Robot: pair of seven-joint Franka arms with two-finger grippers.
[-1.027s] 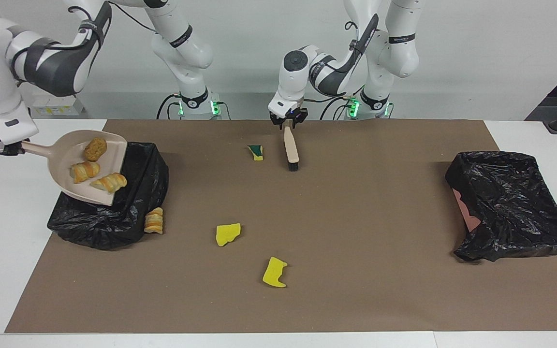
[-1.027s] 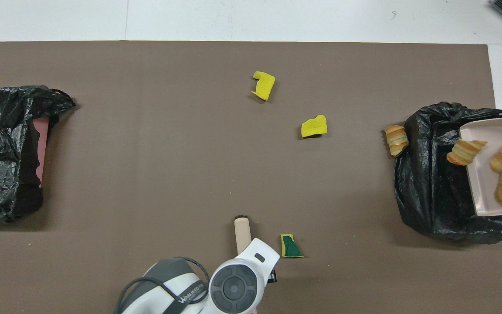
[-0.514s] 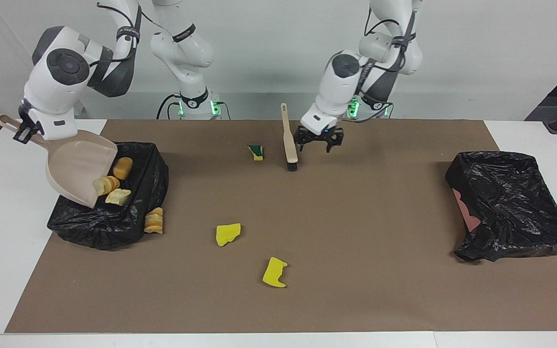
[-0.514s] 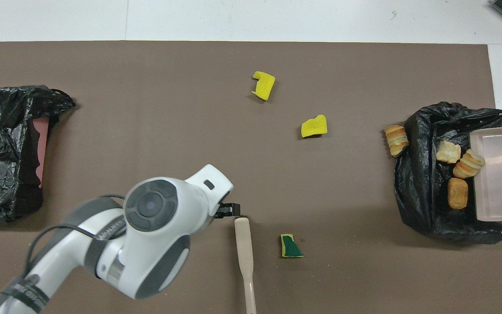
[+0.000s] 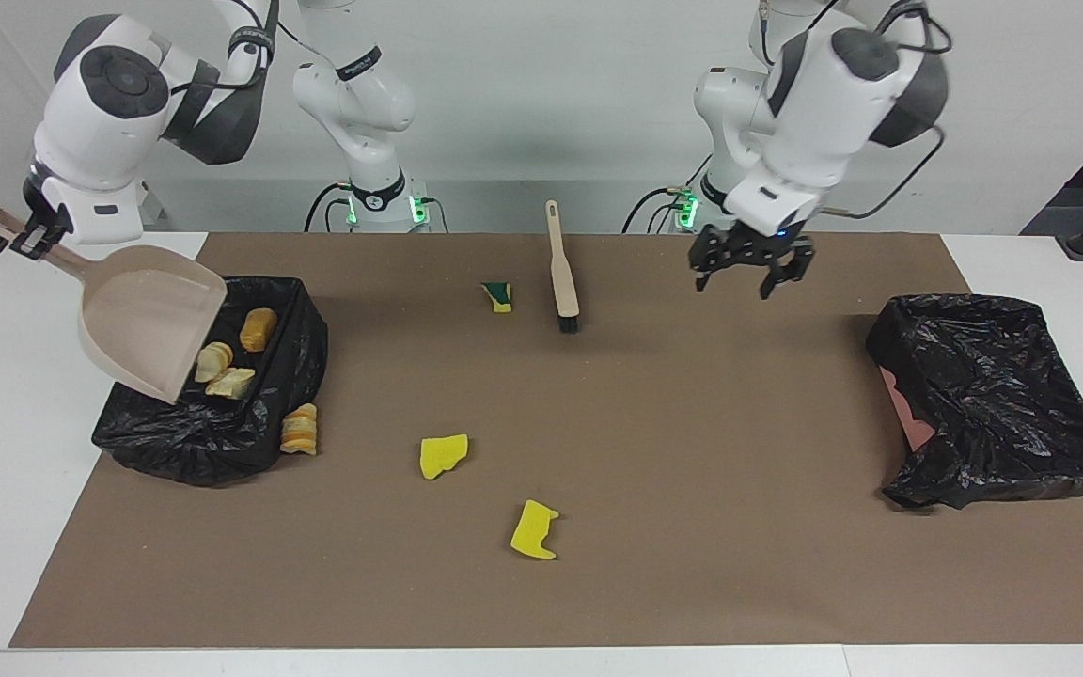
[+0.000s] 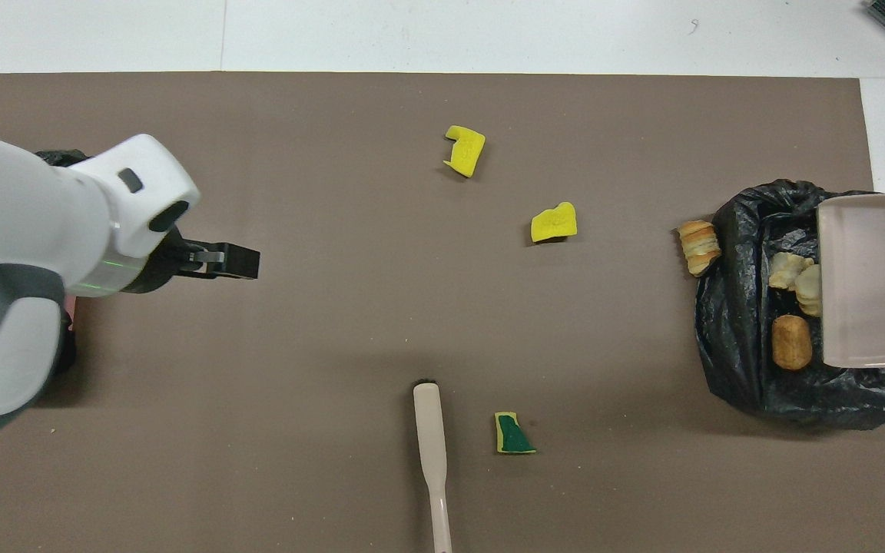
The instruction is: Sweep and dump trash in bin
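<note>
Left gripper (image 5: 750, 266) left brush (image 5: 562, 270), jaws apart; right gripper (image 5: 23, 235) clamps tilted dustpan (image 5: 149, 315).

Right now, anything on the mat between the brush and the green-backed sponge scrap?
Nothing. In the overhead view the brush and the green-backed sponge scrap lie side by side, with only bare brown mat between them. The facing view agrees.

One camera sits high across the surface (image 5: 1021, 254) and faces the robots, so both arm bases stand along its top edge and the whole brown mat (image 5: 692, 423) fits in frame from a moderate distance. The other hangs high above the robots' own end, looking forward and steeply down at the mat (image 6: 335, 307). Both share the mat, half a turn apart.
</note>
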